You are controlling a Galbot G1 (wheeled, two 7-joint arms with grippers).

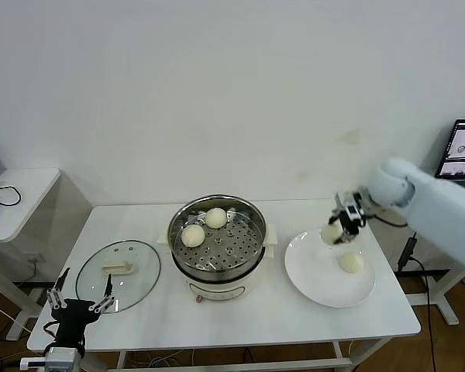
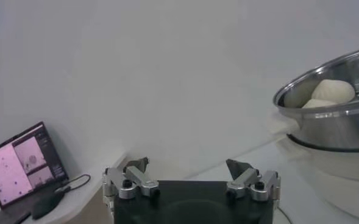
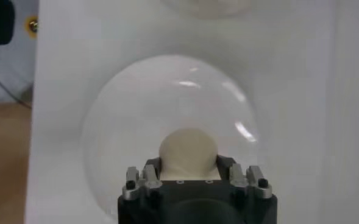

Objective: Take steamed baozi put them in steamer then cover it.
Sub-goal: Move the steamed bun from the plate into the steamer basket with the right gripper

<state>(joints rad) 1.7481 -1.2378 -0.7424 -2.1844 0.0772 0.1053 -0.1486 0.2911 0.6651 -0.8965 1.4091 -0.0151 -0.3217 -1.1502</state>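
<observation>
Left pincer (image 1: 79, 304) is sitting nearest the head camera, low at the front-left edge of the white rectangular surface (image 1: 240, 318), fingers standing wide apart, gripping nothing, parked.

Surface is carrying everything: round shiny stainless-steel steamer (image 1: 217, 236) on its cream-white base sitting mid-surface, flat white round plate (image 1: 318, 279) lying to its right, round glass lid with a cream handle (image 1: 118, 275) lying to its left, just beyond the left pincer.

Steamer is already holding two small cream-white round baozi: one (image 1: 193, 235) and another (image 1: 215, 218), both resting on the perforated tray toward its back-left. Front and right parts of the tray are showing bare.

Right pincer (image 1: 342, 226) is hanging above the plate's far rim, fingers clamped on a third cream-white bun (image 1: 332, 232); the right wrist view is showing that bun (image 3: 188, 152) pinched between both fingers with the plate (image 3: 136, 109) below it. Fourth bun (image 1: 351, 263) is resting on the plate, apart from the pincer.

Key relation: steamer is lying to the left of the right pincer, across the plate's rim, and the right arm is clearly the nearer one carrying the load. Buns being round, no long axis to be aligning. My read: coming move is needing a leftward carry clearing the steel rim, then a drop on the bare right side of the tray. Lid is lying nearer the left arm.
</observation>
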